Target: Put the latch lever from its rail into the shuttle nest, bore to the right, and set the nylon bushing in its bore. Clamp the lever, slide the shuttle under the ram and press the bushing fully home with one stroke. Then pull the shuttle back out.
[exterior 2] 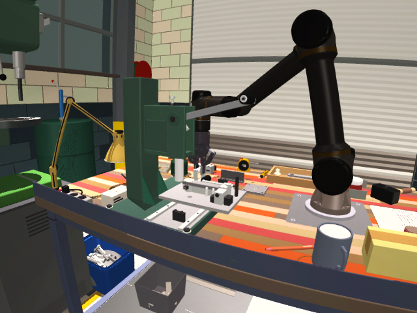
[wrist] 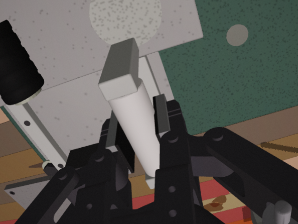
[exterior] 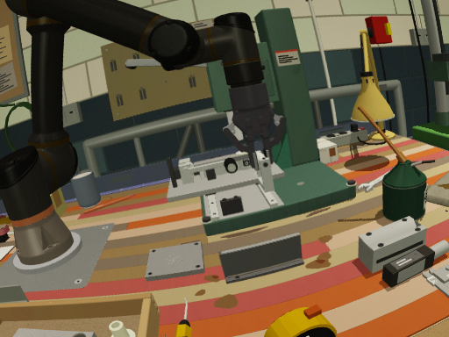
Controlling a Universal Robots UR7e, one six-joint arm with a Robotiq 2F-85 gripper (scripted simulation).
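Observation:
At the green arbor press (exterior: 280, 87) the grey shuttle plate (exterior: 219, 177) sits on its rails, out in front of the ram (exterior 2: 179, 169). At the plate's right end stands an upright handle post (exterior: 265, 169), and my gripper (exterior: 258, 155) is closed around the white shaft of that shuttle handle (wrist: 135, 120), under its square grey cap (wrist: 120, 75). On the plate lie the pale latch lever (exterior: 228, 166) in the nest and a black clamp lever (exterior: 172, 172) at the left. I cannot make out the nylon bushing in the bore.
The press column rises right behind my gripper. A black stop block (exterior: 231, 205) sits on the base between the rails. On the striped bench lie a grey plate (exterior: 175, 259), a dark rail (exterior: 261, 257), an oil can (exterior: 403, 188) and a mug (exterior: 85, 188).

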